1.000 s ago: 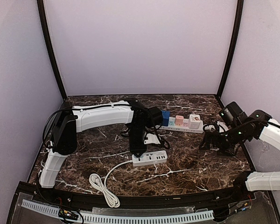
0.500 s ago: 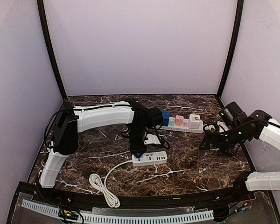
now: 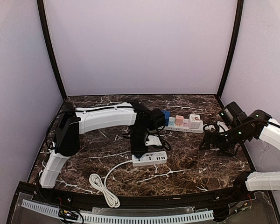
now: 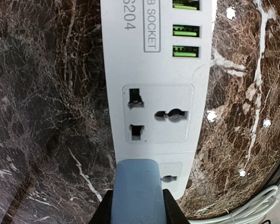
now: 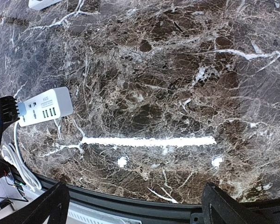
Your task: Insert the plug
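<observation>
**Prongs out of sight, edges cropped**

In the left wrist view the blue-grey plug [image 4: 136, 189] covers most of the lowest socket of the white power strip [image 4: 151, 70]. Its prongs are hidden beneath it, so their seating cannot be told. The strip's label is cut by the top edge. The left pincer [image 4: 138, 207] shows only as black slivers at the bottom edge. From above, the left arm [image 3: 107, 116] hides that pincer and one end of the rear strip [image 3: 186, 125]. The right pincer [image 5: 135, 196] is cropped at the lower corners.
</observation>
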### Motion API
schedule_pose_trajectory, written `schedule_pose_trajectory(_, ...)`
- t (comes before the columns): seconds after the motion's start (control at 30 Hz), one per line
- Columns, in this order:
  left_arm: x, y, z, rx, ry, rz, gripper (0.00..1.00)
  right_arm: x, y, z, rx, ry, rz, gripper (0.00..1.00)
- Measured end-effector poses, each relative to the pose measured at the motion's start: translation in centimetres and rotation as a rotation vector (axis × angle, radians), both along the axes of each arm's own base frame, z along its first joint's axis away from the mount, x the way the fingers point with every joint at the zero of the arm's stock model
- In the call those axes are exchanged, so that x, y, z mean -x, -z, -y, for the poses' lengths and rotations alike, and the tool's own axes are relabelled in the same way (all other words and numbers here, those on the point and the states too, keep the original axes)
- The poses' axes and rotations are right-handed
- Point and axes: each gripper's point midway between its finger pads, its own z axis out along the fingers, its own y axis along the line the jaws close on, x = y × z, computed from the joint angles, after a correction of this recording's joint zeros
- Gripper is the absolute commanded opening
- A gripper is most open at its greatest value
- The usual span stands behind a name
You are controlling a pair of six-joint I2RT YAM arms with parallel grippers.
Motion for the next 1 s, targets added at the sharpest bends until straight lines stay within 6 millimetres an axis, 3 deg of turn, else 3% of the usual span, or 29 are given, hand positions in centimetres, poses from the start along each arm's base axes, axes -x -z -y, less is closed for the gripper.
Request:
schedule_pose_trajectory(0.23,0.00,-0.02,-0.02,-0.025,0.013,0.041,0.02,0.00,0.00,0.00,0.000,0.000,0.000,0.98)
schedule_pose_trajectory(0.57,0.02,-0.03,-0.01,-0.030,0.016,0.048,0.15,0.02,0.00,0.01,0.000,0.001,-0.001,0.98)
schedule_pose_trajectory(0.67,0.03,-0.03,0.00,-0.030,0.017,0.047,0.30,0.04,-0.01,0.02,-0.001,0.003,-0.002,0.98)
schedule_pose_trajectory(0.8,-0.11,0.37,-0.03,-0.035,0.018,0.052,0.42,0.08,-0.03,0.05,-0.001,0.004,-0.002,0.98)
schedule_pose_trajectory(0.83,-0.13,0.85,-0.04,-0.042,0.020,0.049,0.78,0.08,-0.04,0.05,-0.001,0.004,-0.001,0.98)
schedule_pose_trajectory(0.87,-0.13,0.96,-0.03,-0.044,0.019,0.048,0.88,0.09,-0.05,0.06,-0.002,0.005,-0.001,0.98)
schedule_pose_trajectory(0.9,-0.19,0.82,0.00,-0.041,0.022,0.052,0.96,0.09,-0.08,0.06,-0.003,0.006,-0.001,0.98)
schedule_pose_trajectory(1.0,-0.62,0.66,0.07,-0.036,0.015,0.069,0.99,0.11,-0.15,0.07,-0.006,0.010,0.001,0.98)
